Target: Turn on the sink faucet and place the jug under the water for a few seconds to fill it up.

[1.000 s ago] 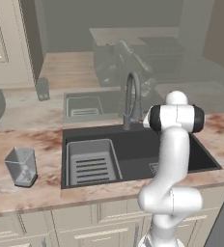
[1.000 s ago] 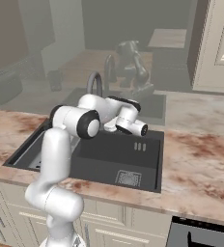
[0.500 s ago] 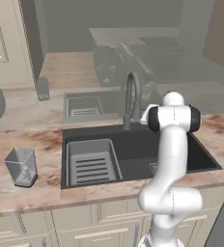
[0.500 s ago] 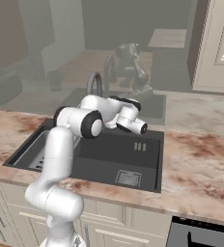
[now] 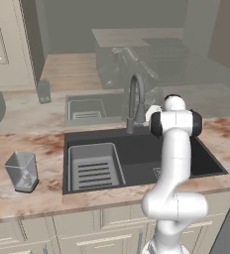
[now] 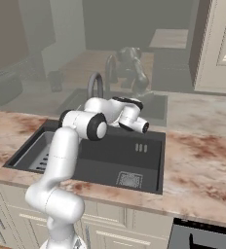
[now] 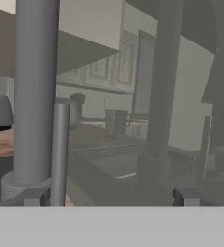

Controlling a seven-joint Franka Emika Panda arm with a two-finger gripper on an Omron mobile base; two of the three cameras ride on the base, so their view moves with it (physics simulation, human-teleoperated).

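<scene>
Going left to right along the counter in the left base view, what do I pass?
Small translucent grey-clear square-sided jug → light grey ribbed rack insert in the black recessed sink → tall dark grey gooseneck faucet → white robot arm.

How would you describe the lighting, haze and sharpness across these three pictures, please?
Left base view: even, soft light, a grey haze over the background, the translucent square-sided jug clear enough. Right base view: the same haze, faint reflections behind the black rectangular sink. Hand view: the tall dark grey gooseneck faucet looms very close, soft-edged.
</scene>
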